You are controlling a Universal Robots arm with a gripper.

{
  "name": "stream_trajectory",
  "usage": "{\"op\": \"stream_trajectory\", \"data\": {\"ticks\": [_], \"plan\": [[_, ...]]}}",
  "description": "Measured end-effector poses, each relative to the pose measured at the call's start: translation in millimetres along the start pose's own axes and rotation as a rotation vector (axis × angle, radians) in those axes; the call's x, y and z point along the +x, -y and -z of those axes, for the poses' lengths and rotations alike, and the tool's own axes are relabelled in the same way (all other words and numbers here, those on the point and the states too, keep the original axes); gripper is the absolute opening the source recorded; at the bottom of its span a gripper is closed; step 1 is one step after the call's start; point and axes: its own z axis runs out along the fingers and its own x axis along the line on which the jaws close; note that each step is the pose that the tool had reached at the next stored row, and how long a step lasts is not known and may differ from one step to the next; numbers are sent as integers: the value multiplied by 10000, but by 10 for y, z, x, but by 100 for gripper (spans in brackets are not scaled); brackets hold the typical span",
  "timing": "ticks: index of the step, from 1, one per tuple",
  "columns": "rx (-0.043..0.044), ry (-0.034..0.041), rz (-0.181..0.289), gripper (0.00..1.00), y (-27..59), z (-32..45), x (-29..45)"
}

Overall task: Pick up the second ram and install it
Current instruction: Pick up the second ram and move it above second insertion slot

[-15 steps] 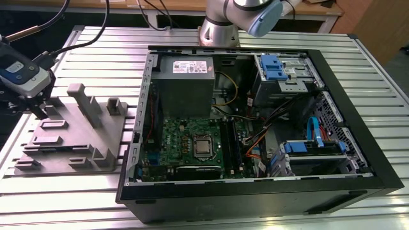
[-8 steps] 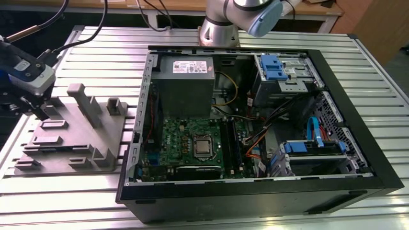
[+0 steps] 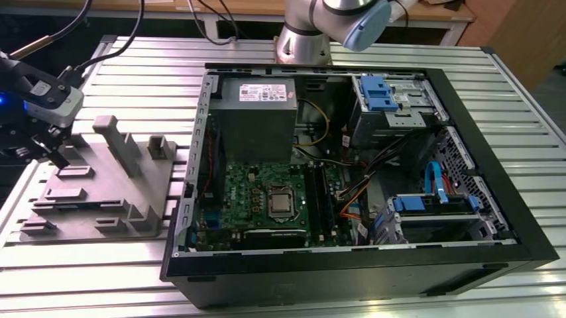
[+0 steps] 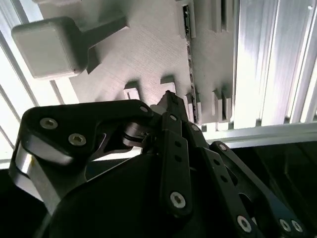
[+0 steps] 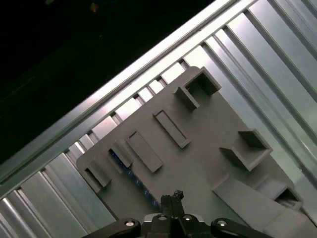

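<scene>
The second ram [image 5: 130,174] stands on its edge in a slot of the grey fixture plate [image 3: 106,199], a thin bluish strip; in the second wrist view the ram [image 4: 190,59] shows as a narrow line of dark chips. My gripper [image 3: 52,151] hangs over the plate's end at the exterior view's left, a little above the plate. Its fingertips [image 5: 173,197] are pressed together with nothing between them, close beside the ram's near end and apart from it. In the second wrist view the gripper [image 4: 171,100] points down at the plate next to the ram.
The open computer case [image 3: 354,258] lies to the exterior view's right of the plate, with the green motherboard [image 3: 265,199], grey power supply [image 3: 256,99] and blue drive brackets [image 3: 380,93] inside. The plate carries upright posts [image 3: 115,139]. Everything rests on a ribbed aluminium table [image 3: 132,73].
</scene>
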Motion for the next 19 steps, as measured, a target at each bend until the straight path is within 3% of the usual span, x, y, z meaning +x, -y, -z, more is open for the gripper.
{"op": "stream_trajectory", "data": {"ticks": [19], "plan": [[-113, -147, 3456, 10, 4, -96, 3]]}}
